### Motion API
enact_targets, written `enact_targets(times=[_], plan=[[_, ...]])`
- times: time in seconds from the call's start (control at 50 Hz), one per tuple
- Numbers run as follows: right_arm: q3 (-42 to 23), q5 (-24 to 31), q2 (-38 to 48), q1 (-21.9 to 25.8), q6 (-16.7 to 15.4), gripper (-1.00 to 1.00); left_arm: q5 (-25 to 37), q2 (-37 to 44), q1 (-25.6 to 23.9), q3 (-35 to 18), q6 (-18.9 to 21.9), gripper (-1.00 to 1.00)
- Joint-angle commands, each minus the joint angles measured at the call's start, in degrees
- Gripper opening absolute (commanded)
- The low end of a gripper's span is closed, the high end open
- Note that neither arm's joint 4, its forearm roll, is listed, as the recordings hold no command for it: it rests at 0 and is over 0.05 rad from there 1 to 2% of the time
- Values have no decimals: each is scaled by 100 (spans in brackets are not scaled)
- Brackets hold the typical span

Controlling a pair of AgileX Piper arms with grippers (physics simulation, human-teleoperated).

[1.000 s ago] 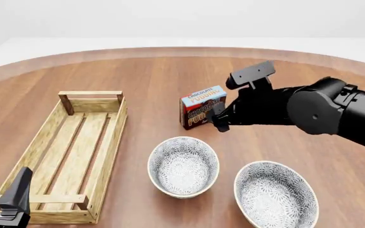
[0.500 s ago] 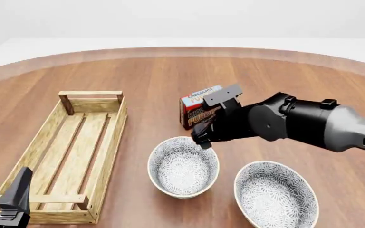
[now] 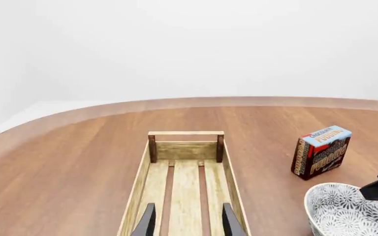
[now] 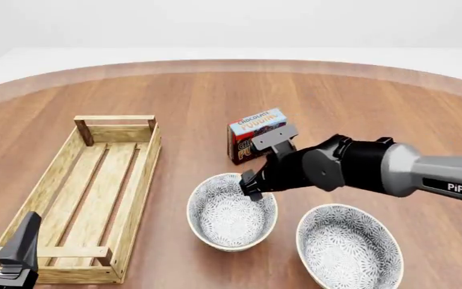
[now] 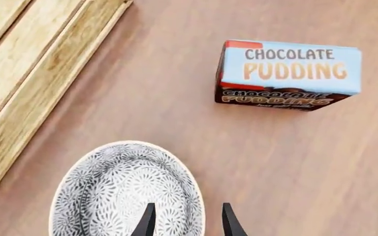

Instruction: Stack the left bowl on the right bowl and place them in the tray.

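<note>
**Right arm drops onto the left bowl's rim**

While the left gripper (image 4: 10, 253) sits parked at the near end of the tray (image 4: 139, 180), fingers a narrow gap apart and holding nothing, all the change is on the other side. The tray lies empty at the left of the table, exactly where it was a second ago. Just right of it, the left bowl (image 4: 231, 211) has not shifted. Over the last second the right gripper (image 4: 249, 185) has swung down from beside the chocolate pudding box (image 4: 255, 129) to that bowl's far rim; the wrist view shows its fingers (image 5: 147, 221) slightly parted, straddling the rim edge, not yet closed. Farthest right, the right bowl (image 4: 350, 247) waits untouched. By my reading, the grasp for stacking is about to begin.
</note>
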Motion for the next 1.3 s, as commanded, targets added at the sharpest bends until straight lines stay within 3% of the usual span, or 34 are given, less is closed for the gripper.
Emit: enact_targets(times=[0.02, 0.76, 0.78, 1.06, 1.3], plan=[[142, -277, 221, 43, 100, 100, 0, 0, 0, 0, 0, 100], [379, -689, 603, 47, 214, 100, 0, 0, 0, 0, 0, 100], [366, -692, 610, 35, 209, -100, 0, 0, 0, 0, 0, 100], [330, -586, 512, 9, 160, -100, 0, 0, 0, 0, 0, 100], [166, -142, -212, 64, 44, -100, 0, 0, 0, 0, 0, 100]])
